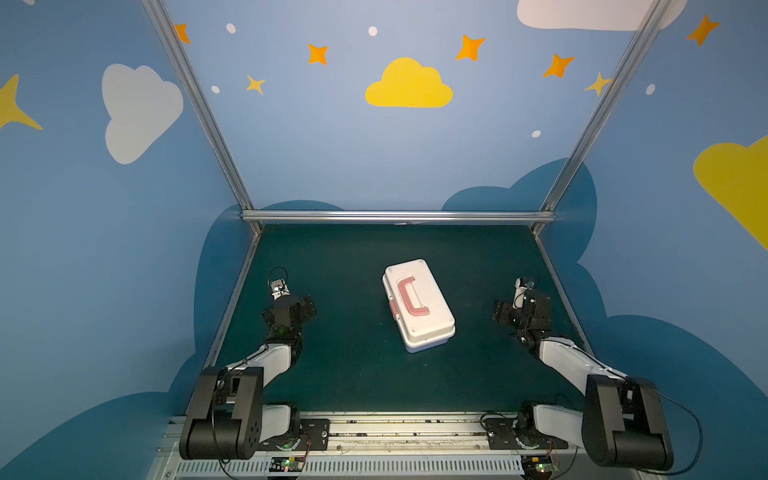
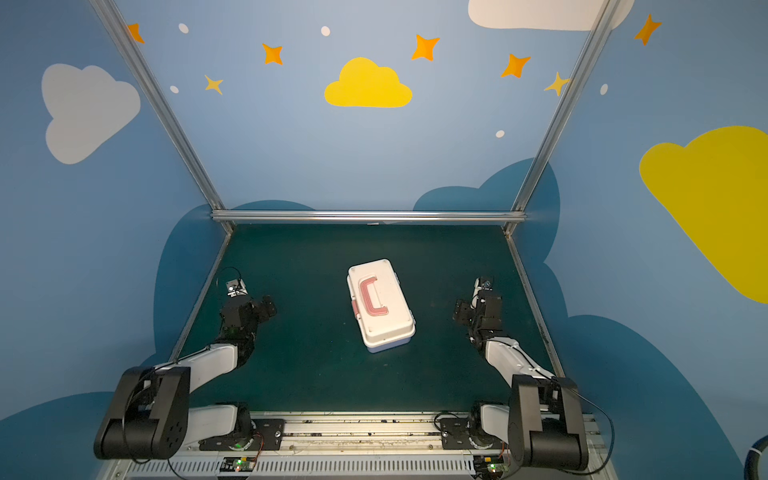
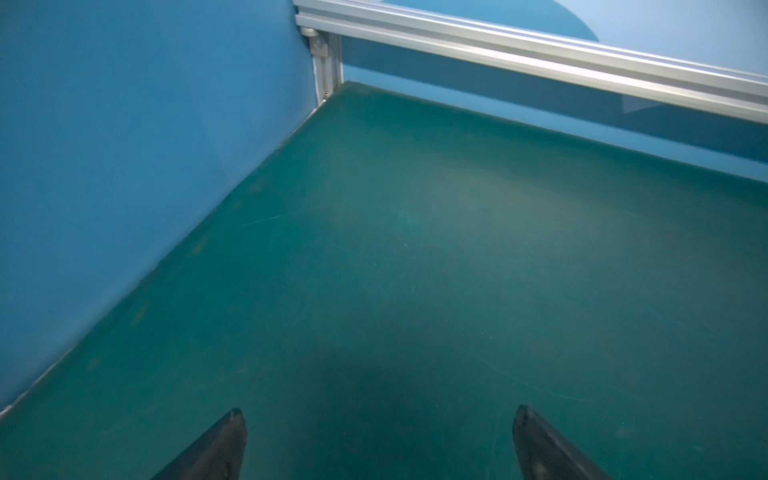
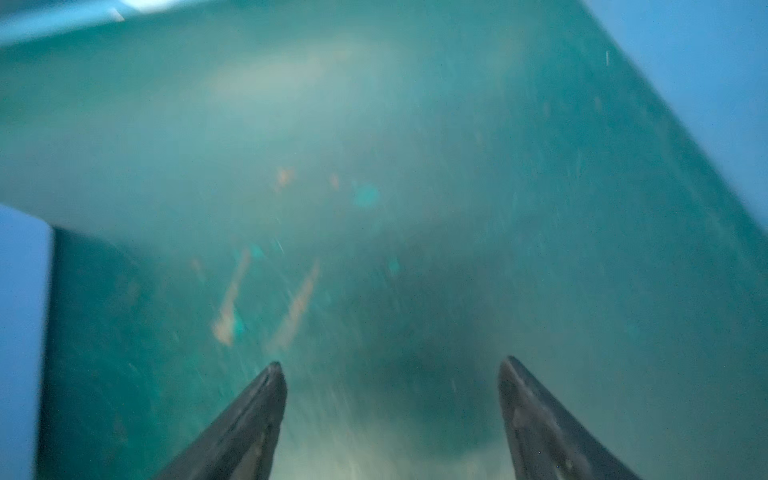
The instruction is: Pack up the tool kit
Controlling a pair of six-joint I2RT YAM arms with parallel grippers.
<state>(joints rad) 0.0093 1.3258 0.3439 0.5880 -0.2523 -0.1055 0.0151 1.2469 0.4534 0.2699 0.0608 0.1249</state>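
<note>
Left gripper (image 3: pixel 380 415) is spread wide with nothing between the jaws, hovering low over bare green mat (image 3: pixel 457 249) near the corner where the blue wall (image 3: pixel 124 145) meets the aluminium rail (image 3: pixel 540 54). Right gripper (image 4: pixel 390 363) is the same deal: jaws apart, empty, only mat under it (that wrist view is badly blurred, so I wouldn't read much into the smudges). Both top views show the two arms pulled out to their own sides, well apart from the tool kit (image 1: pixel 432 291), which sits about mid-table, turned at an angle, with the lid down and the pink handle (image 1: pixel 409 297) lying flat on top. I can't spot a single loose tool on the mat, so my read is the packing is basically done and the arms are just clear of it. If anything's left, it's making sure the pink latch (image 1: pixel 392 309) is properly snapped, and I can't tell that from here. It faces the left arm's side, so I'd bring the left gripper in for that with a slow square push, with the right one braced on the far side of the case. A light plastic box like that would probably skate across the mat otherwise.
</note>
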